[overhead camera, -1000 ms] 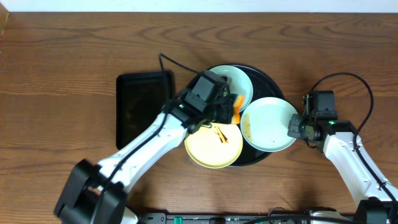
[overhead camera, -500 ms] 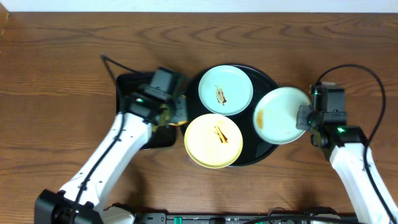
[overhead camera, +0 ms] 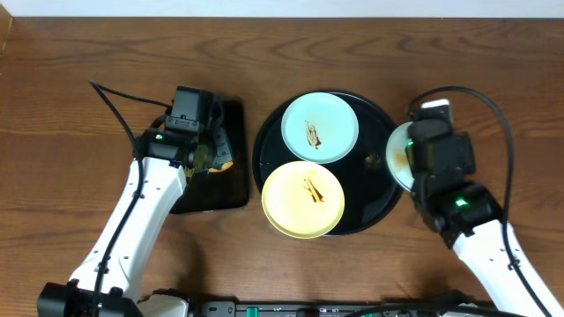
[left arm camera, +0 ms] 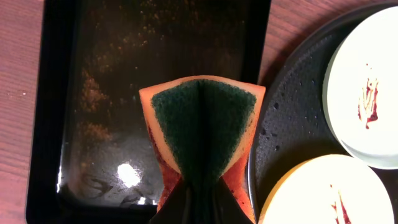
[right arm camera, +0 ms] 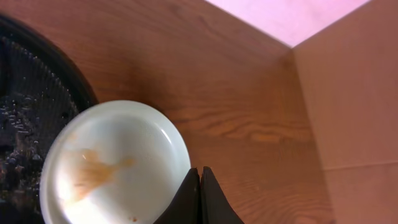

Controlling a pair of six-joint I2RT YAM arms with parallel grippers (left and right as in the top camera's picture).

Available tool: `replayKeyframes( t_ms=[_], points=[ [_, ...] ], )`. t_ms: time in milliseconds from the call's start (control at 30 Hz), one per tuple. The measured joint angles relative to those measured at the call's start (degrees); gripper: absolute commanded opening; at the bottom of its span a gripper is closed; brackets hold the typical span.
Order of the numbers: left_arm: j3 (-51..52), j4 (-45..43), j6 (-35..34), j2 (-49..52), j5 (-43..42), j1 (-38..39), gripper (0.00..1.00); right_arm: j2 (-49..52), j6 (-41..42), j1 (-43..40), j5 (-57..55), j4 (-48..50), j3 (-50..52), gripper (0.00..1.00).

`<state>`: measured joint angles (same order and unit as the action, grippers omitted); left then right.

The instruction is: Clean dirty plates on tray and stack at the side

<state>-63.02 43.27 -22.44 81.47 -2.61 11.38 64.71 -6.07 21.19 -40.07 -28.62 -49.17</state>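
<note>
Barely started imo: all three plates (overhead camera: 302,198) show smears, nothing stacked on the counter (overhead camera: 88,53). The right fingers (right arm camera: 193,200) are shut on nothing above one pale plate (right arm camera: 112,162), at the round tray (overhead camera: 374,198)'s right edge. The left fingers (left arm camera: 185,210) pinch a folded sponge (left arm camera: 202,124) over the rectangular tray (left arm camera: 124,74).

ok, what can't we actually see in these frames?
Overhead: the smeared pale plate at the round black tray's right rim is mostly hidden under the right gripper.
Overhead: the folded orange-and-green sponge is almost all covered by the left gripper.
Left wrist: the pale blue-green plate is cut by the right edge, the pale yellow plate by the bottom edge.
</note>
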Motion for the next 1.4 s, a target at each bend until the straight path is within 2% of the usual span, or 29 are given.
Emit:
replayKeyframes(
  t_ms=[167, 200, 233, 400, 500, 600, 867, 1033, 1233, 1400],
  points=[
    [0.0, 0.02, 0.02, 0.0, 0.0, -0.09, 0.08, 0.0, 3.21, 1.6, -0.48, -2.01, -0.02, 0.02],
    [0.0, 0.04, 0.02, 0.0, 0.0, -0.09, 0.07, 0.0, 4.55, 1.03, 1.03, -2.47, -0.02, 0.05],
    [0.0, 0.04, 0.0, 0.0, 0.0, -0.09, 0.08, 0.0, 6.05, 0.13, 3.02, -2.75, -0.02, 0.09],
    [0.0, 0.04, 0.02, 0.0, 0.02, -0.09, 0.07, 0.2, 11.61, -7.67, 12.2, -3.76, -0.02, 0.12],
    [0.0, 0.04, 0.02, 0.0, 0.02, -0.09, 0.07, 0.39, 13.7, -14.03, 16.85, -5.01, -0.02, 0.29],
    [0.0, 0.04, 0.02, 0.0, 0.02, -0.09, 0.08, 0.66, 15.06, -21.29, 21.53, -5.7, -0.02, 0.34],
    [0.0, 0.09, 0.02, 0.0, 0.0, -0.09, 0.08, 5.75, 18.99, -36.87, 31.61, -8.11, -0.02, 0.36],
    [0.0, 0.2, 0.02, 0.0, 0.0, -0.09, 0.08, 12.31, 20.13, -41.29, 35.93, -8.31, -0.02, 0.39],
    [0.0, 0.24, 0.02, 0.0, 0.0, -0.09, 0.07, 21.33, 20.87, -44.68, 40.02, -7.3, -0.11, 0.27],
    [0.0, 0.26, 0.02, 0.0, 0.0, -0.09, 0.07, 27.61, 20.98, -45.48, 42.03, -5.99, -0.11, 0.23]
  ],
)
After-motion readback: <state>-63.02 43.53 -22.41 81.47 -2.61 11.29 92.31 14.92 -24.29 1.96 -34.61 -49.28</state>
